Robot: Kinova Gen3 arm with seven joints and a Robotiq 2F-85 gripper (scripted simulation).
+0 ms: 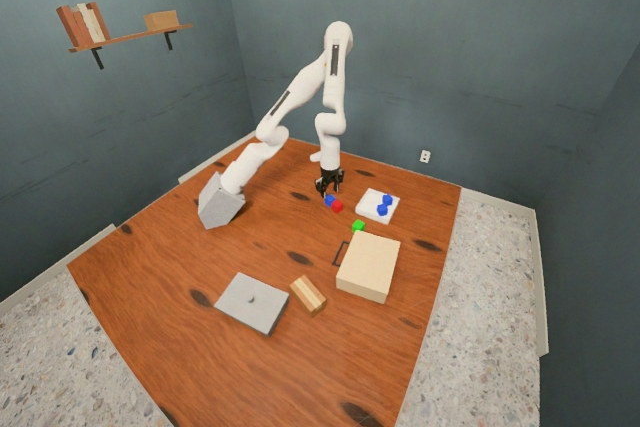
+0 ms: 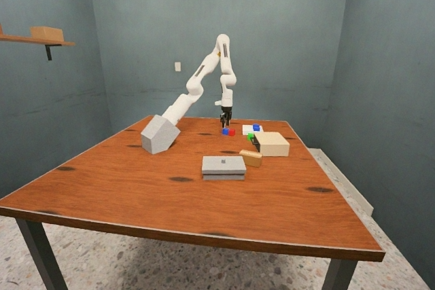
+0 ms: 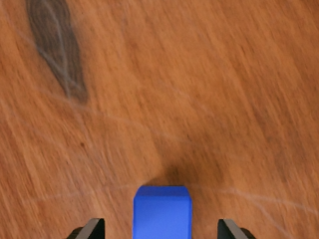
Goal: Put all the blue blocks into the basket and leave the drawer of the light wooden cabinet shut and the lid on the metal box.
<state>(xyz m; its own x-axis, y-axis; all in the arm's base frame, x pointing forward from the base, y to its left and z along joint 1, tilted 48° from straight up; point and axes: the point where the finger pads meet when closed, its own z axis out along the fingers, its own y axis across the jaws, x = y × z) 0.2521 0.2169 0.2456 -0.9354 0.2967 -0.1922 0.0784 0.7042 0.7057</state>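
Note:
My gripper (image 1: 331, 193) (image 2: 225, 126) (image 3: 160, 229) is open, pointing down just above a blue block (image 1: 329, 200) (image 2: 225, 131) (image 3: 162, 215), with nothing held. That block lies on the table, close against a red block (image 1: 337, 206) (image 2: 232, 132). The white basket (image 1: 367, 199) (image 2: 246, 130) holds two blue blocks (image 1: 387, 199) (image 1: 382, 210), which overlap in the exterior view. The light wooden cabinet (image 1: 369, 262) (image 2: 273, 147) has a dark handle (image 1: 336, 255); its drawer looks shut, though its front is mostly hidden. The metal box (image 2: 223, 176) has its lid (image 1: 248, 306) (image 2: 214, 164) on; its inside is hidden.
A green block (image 1: 357, 226) (image 2: 250, 136) lies between the basket and the cabinet. A striped wooden block (image 1: 308, 295) (image 2: 251, 158) lies between the metal box and the cabinet. The arm's grey base (image 1: 219, 205) (image 2: 160, 135) stands at the left.

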